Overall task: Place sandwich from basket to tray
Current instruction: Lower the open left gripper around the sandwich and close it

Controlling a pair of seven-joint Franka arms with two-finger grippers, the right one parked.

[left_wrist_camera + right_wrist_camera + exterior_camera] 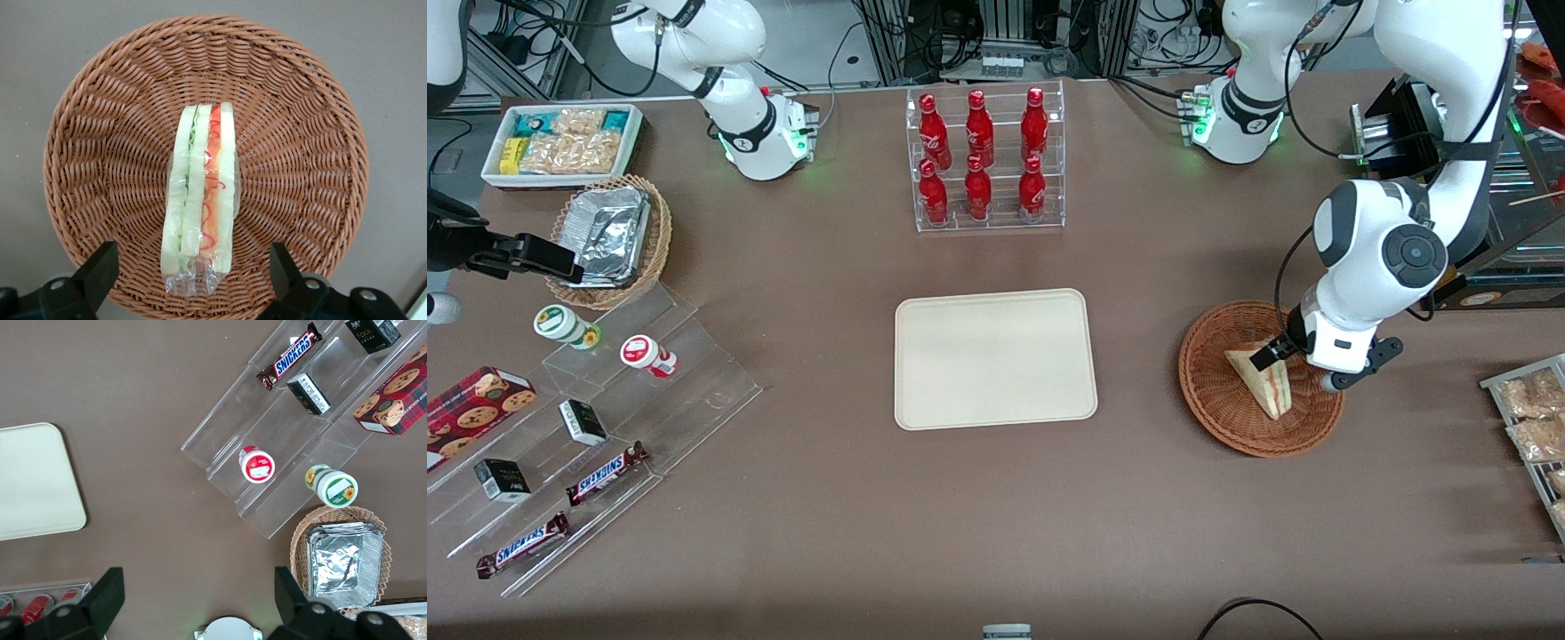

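Left arm's black two-finger gripper (190, 267) is hovering over the round reddish-brown woven wicker basket (1209, 391), fingers (100, 267) spread wide, gripping nothing. Small triangular wedge of pale white bread with a red-pink and light green filling stripe, the sandwich (200, 200), is lying in the basket's middle in clear wrap, filling edge facing up at the wrist camera. Key relation: sandwich is sitting directly under the gripper, between the two spread fingers, neither one touching it. Its long axis is running crosswise to the line joining the fingertips, so closing would be pinching the bread faces across the thin dimension; judging that alignment good for a straight descent. In the front view the gripper (1303, 366) is sitting at the wedge's end farther from the camera.

Flat rectangular cream-beige plastic tray (996, 358) is lying bare mid-table, well apart from the basket, toward the parked arm's end.

Readable text: "SNICKERS" on brown candy bars (607, 472) on the clear acrylic stepped stand (694, 373). Red bottles (978, 156) are carrying white script, too small to read.
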